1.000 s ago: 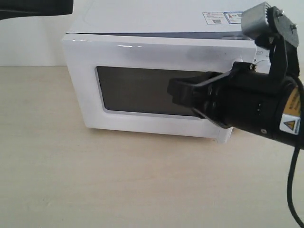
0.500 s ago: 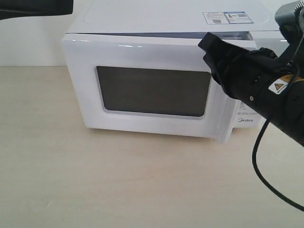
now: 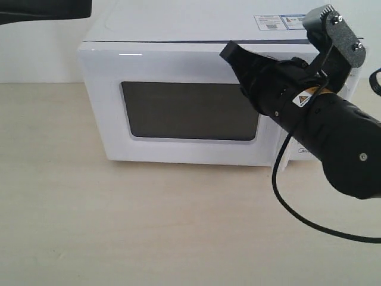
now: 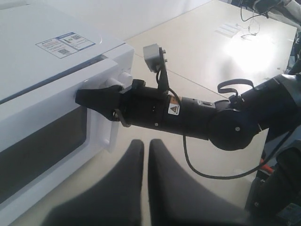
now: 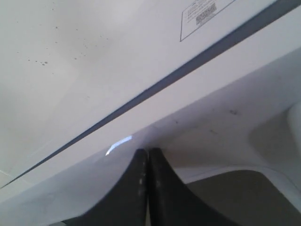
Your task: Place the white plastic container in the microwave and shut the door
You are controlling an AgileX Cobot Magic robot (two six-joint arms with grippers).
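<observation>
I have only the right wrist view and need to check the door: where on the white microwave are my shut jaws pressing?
Observer: In the exterior view, the right gripper rests against the upper edge of the white side-hinged door, toward the right of that view.
Operator: Does the door look shut?
Observer: It looks slightly ajar on the white boxy microwave. A thin dark gap shows along the top.
Operator: Any sign of the white plastic container?
Observer: None in any view. The dark mesh window hides the inside.
</observation>
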